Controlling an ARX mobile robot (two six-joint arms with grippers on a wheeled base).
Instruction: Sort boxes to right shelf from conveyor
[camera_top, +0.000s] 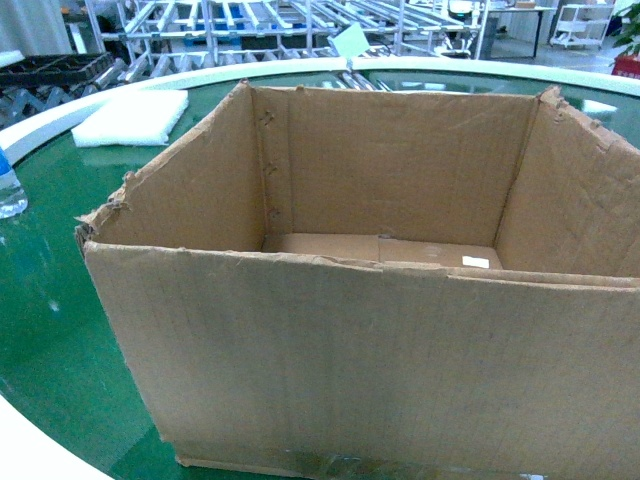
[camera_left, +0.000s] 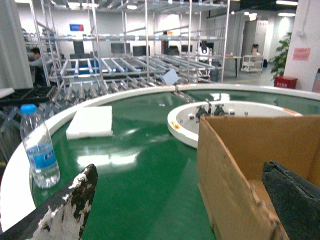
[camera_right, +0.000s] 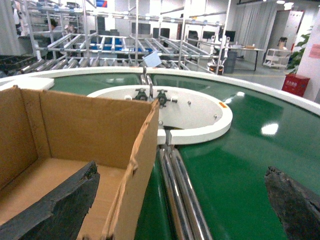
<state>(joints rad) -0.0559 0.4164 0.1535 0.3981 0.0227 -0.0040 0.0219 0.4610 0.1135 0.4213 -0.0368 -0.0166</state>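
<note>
Carton (camera_top: 380, 350), bottle (camera_left: 40, 147) left-wrist and head only

The box (camera_top: 350, 350) runs off my head view at the right and bottom edges, so its right wall and base seam are only partly seen. It hides most of the belt (camera_top: 50, 330) behind and beneath it. The bottle (camera_top: 10, 190) is cut by the left edge there.

In my left wrist view, only the tips of my left fingers (camera_left: 75, 205) show, both cut by the bottom edge; the box's wall stands between them. My right fingers (camera_right: 65, 205) are likewise cropped at the bottom, straddling the box's other wall. I cannot tell whether either pair touches the cardboard.

The racks (camera_right: 115, 45) beyond are too cluttered to sort out.
</note>
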